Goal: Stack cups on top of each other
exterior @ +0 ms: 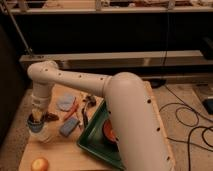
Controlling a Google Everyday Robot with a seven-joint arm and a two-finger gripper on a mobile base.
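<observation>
My gripper (37, 116) hangs at the left side of the wooden table (62, 150), pointing down. It is right over the dark grey-blue cup (34, 125) and reaches into or onto its rim. The white cup (44, 135) shows just below and to the right of the dark cup, touching it; the dark cup seems to sit in or on it, tilted. The arm (75, 80) runs from the gripper to the big white elbow at the lower right, which hides part of the table.
A green tray (92, 142) holds an orange-red bowl (109, 131). A grey-blue block (69, 127), a pale blue lid (65, 102), red-handled tools (80, 111) and a brown item (51, 117) lie nearby. An orange fruit (40, 164) sits at the front edge.
</observation>
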